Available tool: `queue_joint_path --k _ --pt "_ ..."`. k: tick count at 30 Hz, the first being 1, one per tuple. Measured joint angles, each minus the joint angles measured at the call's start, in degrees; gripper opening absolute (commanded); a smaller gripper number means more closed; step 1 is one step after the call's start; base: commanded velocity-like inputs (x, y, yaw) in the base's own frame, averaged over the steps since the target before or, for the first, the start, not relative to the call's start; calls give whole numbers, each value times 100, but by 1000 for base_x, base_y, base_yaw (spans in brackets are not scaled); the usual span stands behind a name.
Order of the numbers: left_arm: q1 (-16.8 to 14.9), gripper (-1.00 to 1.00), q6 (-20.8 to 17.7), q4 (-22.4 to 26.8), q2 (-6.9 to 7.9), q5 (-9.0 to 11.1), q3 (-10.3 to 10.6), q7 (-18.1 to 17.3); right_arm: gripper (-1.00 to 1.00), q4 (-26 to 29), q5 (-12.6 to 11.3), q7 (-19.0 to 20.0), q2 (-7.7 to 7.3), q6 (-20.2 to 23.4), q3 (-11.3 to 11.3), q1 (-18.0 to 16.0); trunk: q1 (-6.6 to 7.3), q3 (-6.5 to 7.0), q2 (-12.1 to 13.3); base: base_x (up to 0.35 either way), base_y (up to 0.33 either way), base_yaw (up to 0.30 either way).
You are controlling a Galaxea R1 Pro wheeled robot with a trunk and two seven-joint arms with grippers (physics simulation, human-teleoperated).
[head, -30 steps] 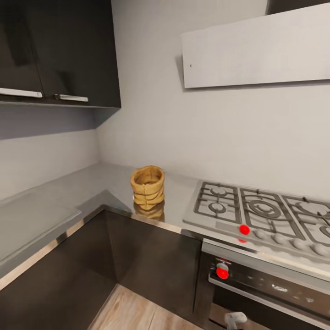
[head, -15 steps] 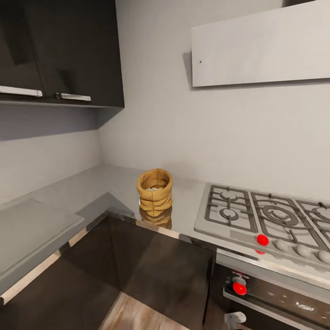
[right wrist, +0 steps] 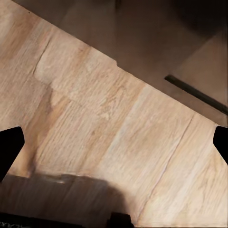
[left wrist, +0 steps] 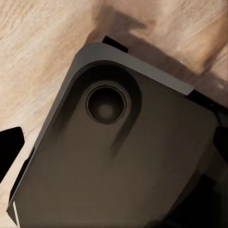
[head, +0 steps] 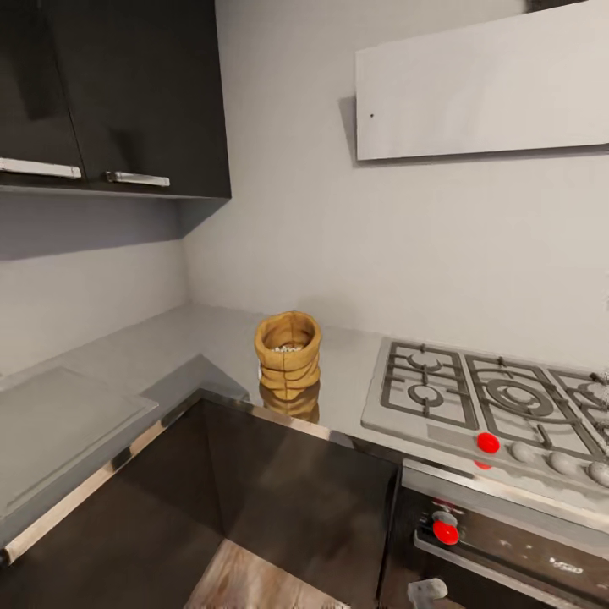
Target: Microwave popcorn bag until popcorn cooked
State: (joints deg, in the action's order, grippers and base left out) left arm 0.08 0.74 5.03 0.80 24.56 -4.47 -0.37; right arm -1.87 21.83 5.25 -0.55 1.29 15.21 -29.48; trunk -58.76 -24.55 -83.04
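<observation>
The popcorn bag (head: 288, 355), tan-orange and crumpled, stands upright with its top open on the grey countertop (head: 169, 351), near the front edge and just left of the hob. Pale kernels show inside it. The microwave is out of view. My left gripper (left wrist: 114, 147) is open, its dark fingertips wide apart over a dark grey part of my own base (left wrist: 123, 161). My right gripper (right wrist: 114, 145) is open above the wooden floor (right wrist: 109, 109), holding nothing.
A steel gas hob (head: 482, 397) with grates and a red knob (head: 486, 442) lies right of the bag, over a built-in oven (head: 507, 550). Dark wall cabinets (head: 127, 93) hang at the upper left. The worktop turns a corner to the left.
The whole head view has shifted, so the camera moved: the bag and hob now sit further right in the picture. The bag itself stays in place on the countertop.
</observation>
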Motion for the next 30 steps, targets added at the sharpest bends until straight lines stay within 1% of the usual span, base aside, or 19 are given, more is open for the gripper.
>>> queue_joint_path --k 3,7,10,11,12,13,14,15,17,18,19,20,22,23,24,25,26,28,30 --pt "0 100 0 0 0 -1 3 0 100 -11 5 -95 15 -89 3 1 0 0 0 -298 0 0" --pt "0 100 -1 -4 -1 -3 0 3 100 -6 33 -213 28 -206 -2 2 3 0 0 -42 0 0" --pt "0 100 -4 -4 0 -2 -1 5 100 2 74 -136 108 -202 -34 2 3 0 0 -4 0 0" --pt "-1 100 -2 -6 -1 -3 -1 5 100 0 137 -100 328 -11 -97 1 3 0 0 -1 0 0" --pt "-1 100 -3 -6 -3 -3 -1 5 100 28 209 -81 546 372 -164 1 3 0 0 0 0 0" --pt "0 100 -2 -3 -2 -3 -1 5 100 57 245 -71 703 698 -202 1 3 0 0 0 0 0" --pt "0 100 -1 -6 -2 -3 -1 5 100 233 284 -68 995 1309 -237 -3 3 0 -1 0 0 0" --pt "0 100 0 -6 -4 -3 -1 5 100 515 305 -74 1050 1670 -259 -8 3 1 -1 0 0 0" --pt "0 100 -1 -8 -7 -2 -1 19 100 1217 321 -77 1051 2354 -275 -8 3 1 -1 0 0 0" --pt "0 100 -1 -7 -8 -1 -1 25 100 1633 326 -49 1050 2876 -316 -8 3 1 0 0 0 0" --pt "0 100 -4 -7 -8 -1 -1 26 100 1867 319 3 1050 3134 -401 -6 3 1 0 0 0 0" --pt "0 100 -3 -7 -8 -1 -1 30 100 2264 318 180 1049 3485 -711 -6 3 1 -1 0 0 0" --pt "0 100 -3 -9 -8 -1 -1 35 100 3527 271 994 1054 4393 -1937 -7 4 2 -1 0 0 0" --pt "0 100 -3 -9 -8 -1 -1 36 100 4284 254 1384 1054 4939 -2409 -5 3 2 -1 0 0 0" --pt "0 100 -2 -9 -8 -1 -1 36 100 4850 259 1616 1054 5326 -2616 -5 4 2 -1 0 0 0" --pt "0 100 -2 -9 -8 -1 -1 37 100 5590 251 1889 1054 5838 -2797 -4 3 1 -1 0 0 0" --pt "0 100 -5 -9 -8 -1 -1 37 100 6326 246 2094 1054 5855 -2907 -4 4 2 -1 0 0 0" --pt "0 100 -3 -9 -8 -1 -1 37 100 7123 251 2278 1053 5854 -3013 -3 4 1 -1 0 0 0" --pt "0 100 -6 -9 -8 -1 -1 37 100 7612 255 2370 1053 5854 -3061 -2 3 1 -1 0 0 0"
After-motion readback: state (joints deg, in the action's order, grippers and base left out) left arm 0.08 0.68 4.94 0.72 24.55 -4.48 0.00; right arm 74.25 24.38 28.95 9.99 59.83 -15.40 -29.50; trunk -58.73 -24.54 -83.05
